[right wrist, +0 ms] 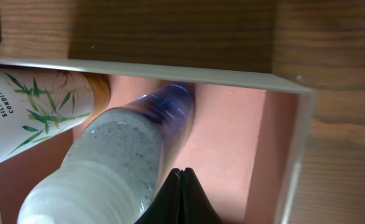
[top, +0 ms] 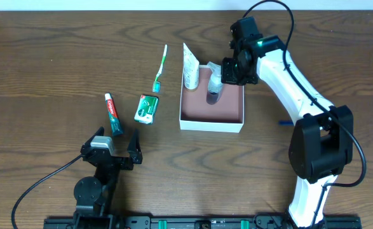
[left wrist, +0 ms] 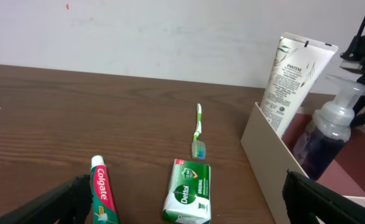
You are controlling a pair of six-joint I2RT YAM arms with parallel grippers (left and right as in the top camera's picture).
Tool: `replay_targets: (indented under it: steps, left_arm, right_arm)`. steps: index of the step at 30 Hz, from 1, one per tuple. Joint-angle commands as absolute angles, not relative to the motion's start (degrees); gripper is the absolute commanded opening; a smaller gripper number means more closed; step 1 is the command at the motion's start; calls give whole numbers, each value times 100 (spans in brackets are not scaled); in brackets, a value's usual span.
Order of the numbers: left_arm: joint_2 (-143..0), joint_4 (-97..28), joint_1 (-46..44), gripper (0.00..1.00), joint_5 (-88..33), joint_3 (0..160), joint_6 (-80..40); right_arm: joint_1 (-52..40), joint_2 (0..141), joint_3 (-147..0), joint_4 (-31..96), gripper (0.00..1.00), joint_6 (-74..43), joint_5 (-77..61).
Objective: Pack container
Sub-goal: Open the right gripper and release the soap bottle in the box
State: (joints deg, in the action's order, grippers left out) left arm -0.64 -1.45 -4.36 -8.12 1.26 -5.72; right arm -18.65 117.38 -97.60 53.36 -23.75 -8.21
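Your right arm rises from its base at the near right, bends, and reaches back-left over the container (top: 210, 124), which sits right of centre on the table (top: 46, 76). Your right gripper (top: 217, 71) hangs at the pump head of the purple pump bottle (top: 213, 95), which stands inside beside the Pantene tube (top: 190, 63). In the wrist view its fingertips meet with only a seam between them. Your left arm is folded low at the near edge. Its left gripper (top: 117, 135) is spread wide, facing the Colgate toothpaste (top: 113, 114) and Dettol soap (top: 147, 109).
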Motion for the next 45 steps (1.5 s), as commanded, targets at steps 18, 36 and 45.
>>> replay_targets:
  steps: [18,36,45]
  left_arm:
    - [-71,-338,-419,98,-832,23,-495]
    - [-71,-338,-419,98,-832,23,-495]
    - [-71,-338,-419,98,-832,23,-495]
  right_arm:
    - [-1885,11701,-9679,5019,1,-2486,-1256]
    - [-2010,11701,-9677,5234,1,-2486,-1076]
    - [-2178,11703,-9668,5162,1,-2613,-1074]
